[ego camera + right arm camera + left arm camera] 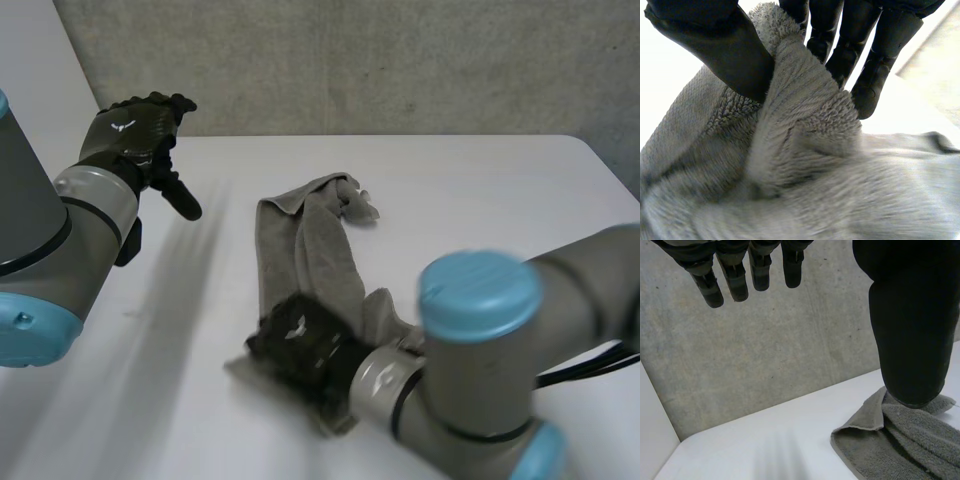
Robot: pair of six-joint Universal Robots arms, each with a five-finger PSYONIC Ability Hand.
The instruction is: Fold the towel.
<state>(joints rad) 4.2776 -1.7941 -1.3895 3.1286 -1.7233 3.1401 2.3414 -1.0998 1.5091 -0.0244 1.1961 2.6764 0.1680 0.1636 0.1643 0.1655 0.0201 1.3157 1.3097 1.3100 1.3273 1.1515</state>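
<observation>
A grey towel (pixel 310 245) lies bunched in a long strip down the middle of the white table (pixel 480 200). My right hand (pixel 300 345) sits on the towel's near end. In the right wrist view its thumb (pixel 725 47) and fingers (pixel 880 65) pinch a raised fold of the towel (pixel 805 125) between them. My left hand (pixel 140 135) hovers above the table's far left, well apart from the cloth, its fingers (pixel 735 275) straight and empty. Beyond its thumb (pixel 910 330), the left wrist view shows a far corner of the towel (pixel 890 445).
A grey concrete wall (pixel 380 60) stands behind the table's far edge. The table's right edge (pixel 610 165) curves in at the far right corner. Bare tabletop stretches to the left of the towel and to its right.
</observation>
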